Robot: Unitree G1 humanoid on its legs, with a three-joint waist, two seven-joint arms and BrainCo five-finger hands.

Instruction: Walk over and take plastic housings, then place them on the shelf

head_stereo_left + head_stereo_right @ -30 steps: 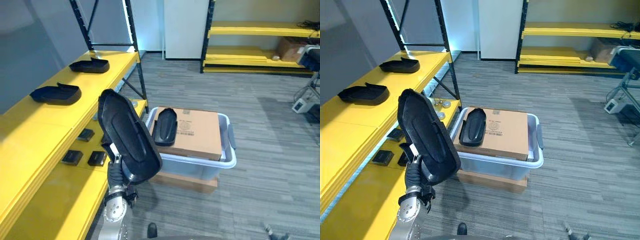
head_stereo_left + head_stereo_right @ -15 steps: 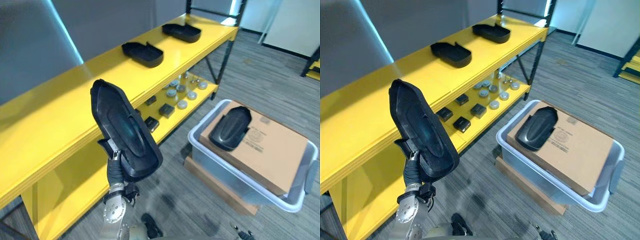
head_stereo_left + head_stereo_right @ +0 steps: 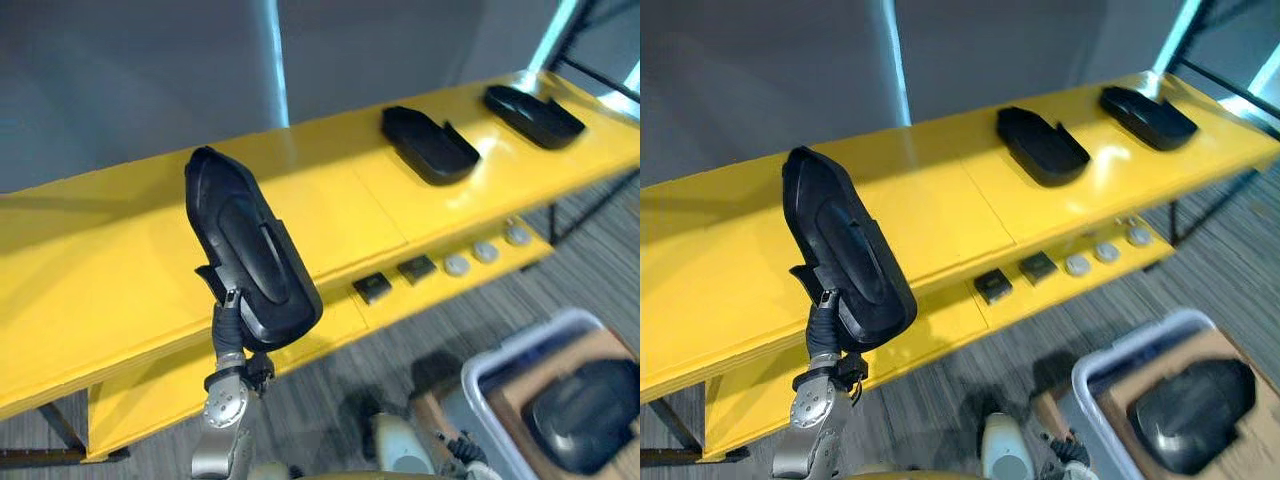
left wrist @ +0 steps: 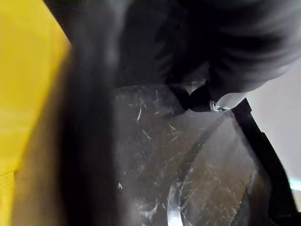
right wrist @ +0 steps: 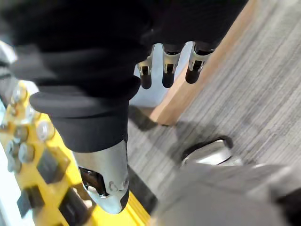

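Note:
My left hand (image 3: 228, 320) is shut on a long black plastic housing (image 3: 248, 250) and holds it upright in front of the yellow shelf's top board (image 3: 120, 270). Up close, the left wrist view shows the housing's scratched inner face (image 4: 188, 165) with a dark fingertip (image 4: 200, 100) on it. Two more black housings (image 3: 430, 145) (image 3: 533, 115) lie on the top board to the right. Another housing (image 3: 583, 412) rests on a cardboard box in the bin at the lower right. My right hand (image 5: 165, 70) hangs open over the floor, holding nothing.
Small dark blocks (image 3: 372, 289) and round silver parts (image 3: 485, 252) sit on the lower yellow shelf board (image 3: 160, 405). The pale plastic bin (image 3: 480, 385) stands on grey carpet beside the shelf. A grey wall (image 3: 150, 80) rises behind the shelf.
The whole view has swung left to face the shelf, so the bin now sits at the lower right. The housing stays upright in my left hand.

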